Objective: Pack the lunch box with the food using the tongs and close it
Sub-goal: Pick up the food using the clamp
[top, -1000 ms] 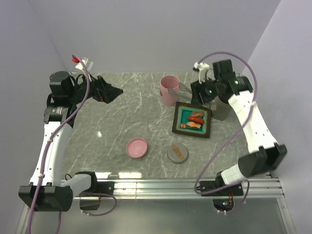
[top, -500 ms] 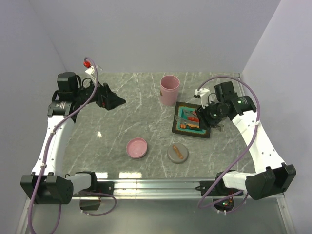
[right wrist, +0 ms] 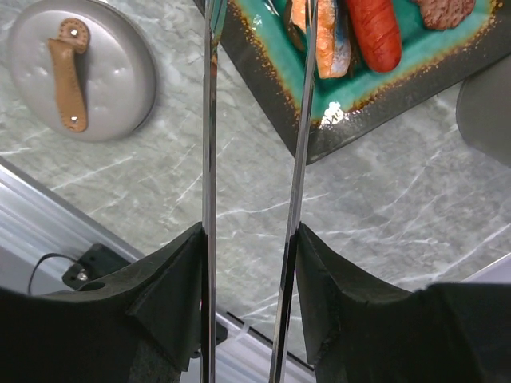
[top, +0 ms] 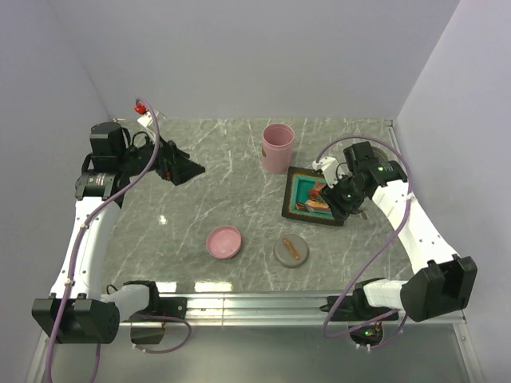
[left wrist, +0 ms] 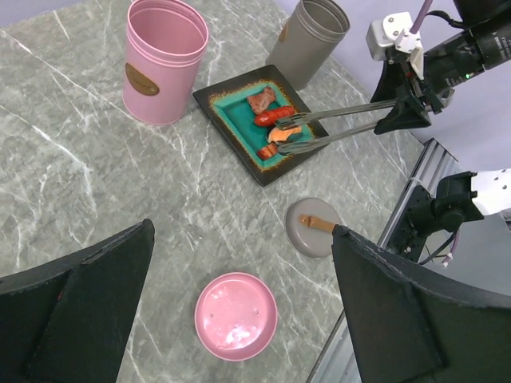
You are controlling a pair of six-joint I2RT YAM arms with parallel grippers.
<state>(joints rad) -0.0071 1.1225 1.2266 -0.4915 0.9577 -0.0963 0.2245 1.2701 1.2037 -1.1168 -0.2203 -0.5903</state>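
Observation:
My right gripper is shut on the tongs, one finger pressing the outside of each slim silver arm. From the left wrist view, the tongs reach out from my right gripper over the black tray, their tips on either side of an orange food piece. A red oblong piece and a brown piece lie beside it on the teal inside. The lunch box's pink tub stands open at the back. My left gripper hovers open and empty at the far left.
A grey tub stands open to the right of the tray. A pink lid and a grey lid with a brown handle lie on the marble table near the front rail. Walls close in behind and on both sides.
My right arm carried the tongs from the back by the pink tub down to the tray, and their arms have drawn closer together. The left arm has shifted only slightly.

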